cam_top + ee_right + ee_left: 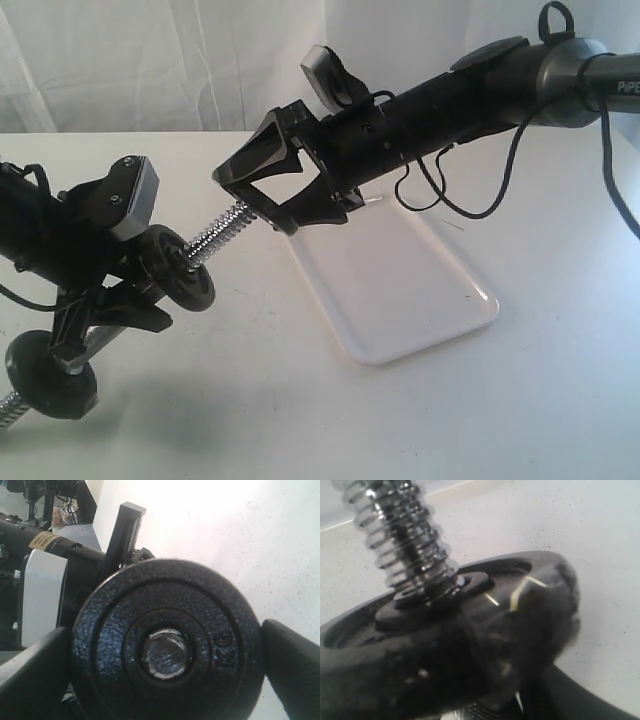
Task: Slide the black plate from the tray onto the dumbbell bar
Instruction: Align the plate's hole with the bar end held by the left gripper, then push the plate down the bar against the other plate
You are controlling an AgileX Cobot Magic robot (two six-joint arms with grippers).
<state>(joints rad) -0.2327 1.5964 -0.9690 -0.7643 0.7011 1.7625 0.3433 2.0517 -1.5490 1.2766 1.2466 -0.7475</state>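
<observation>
My right gripper (250, 198) is shut on the black plate (262, 212), one finger (30, 672) on each side of its rim. The plate (165, 640) faces the right wrist camera. The flat chrome end of the dumbbell bar (165, 654) sits in its central hole. The bar (218, 234) slants down to the left, and my left gripper (95, 320) is shut on its middle. Two other black discs are on the bar, one (185, 270) above that grip and one (52, 372) below. In the left wrist view the upper disc (470, 645) hides the jaws, with the threaded rod (405, 545) rising from it.
The white tray (400, 285) lies on the white table (540, 400) under the right arm, with nothing in it. A black cable (480, 205) hangs from the right arm above the tray's far end.
</observation>
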